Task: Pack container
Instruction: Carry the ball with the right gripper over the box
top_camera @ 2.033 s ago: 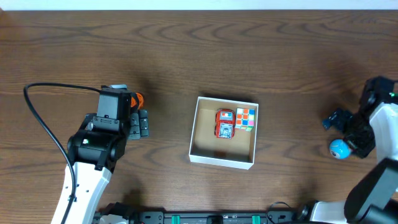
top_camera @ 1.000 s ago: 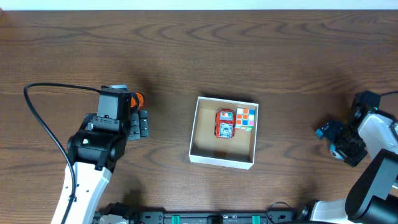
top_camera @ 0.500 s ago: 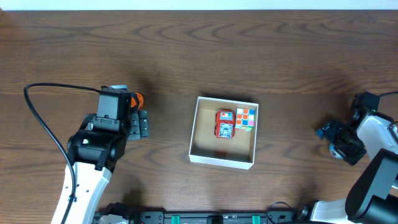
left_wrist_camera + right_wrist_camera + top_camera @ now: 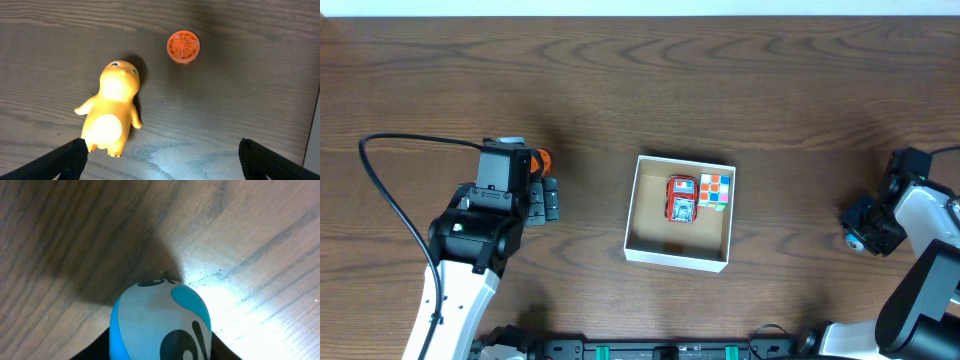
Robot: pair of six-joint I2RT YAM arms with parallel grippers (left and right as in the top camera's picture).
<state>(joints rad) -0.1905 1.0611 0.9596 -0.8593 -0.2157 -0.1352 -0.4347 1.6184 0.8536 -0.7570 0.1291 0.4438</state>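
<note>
The container (image 4: 678,261), a shallow white-walled box with a tan inside, sits mid-table and holds a red toy car (image 4: 681,199) and a colourful cube (image 4: 716,190). At the far right, my right gripper (image 4: 860,228) is down at the table, its jaws against both sides of a round blue-and-white toy (image 4: 160,320). Only a sliver of that toy (image 4: 855,241) shows from overhead. My left gripper (image 4: 160,160) hangs open over the table. A yellow figure toy (image 4: 112,107) lies by its left finger (image 4: 65,160), and an orange disc (image 4: 183,46) sits further ahead.
The left arm (image 4: 480,235) and its black cable (image 4: 390,190) take up the table's left side. The orange disc (image 4: 543,159) peeks out beside the left wrist. Brown wood tabletop surrounds the container.
The right gripper has closed in on the blue-and-white toy, its fingers no longer spread to the left. The left arm has not moved.
</note>
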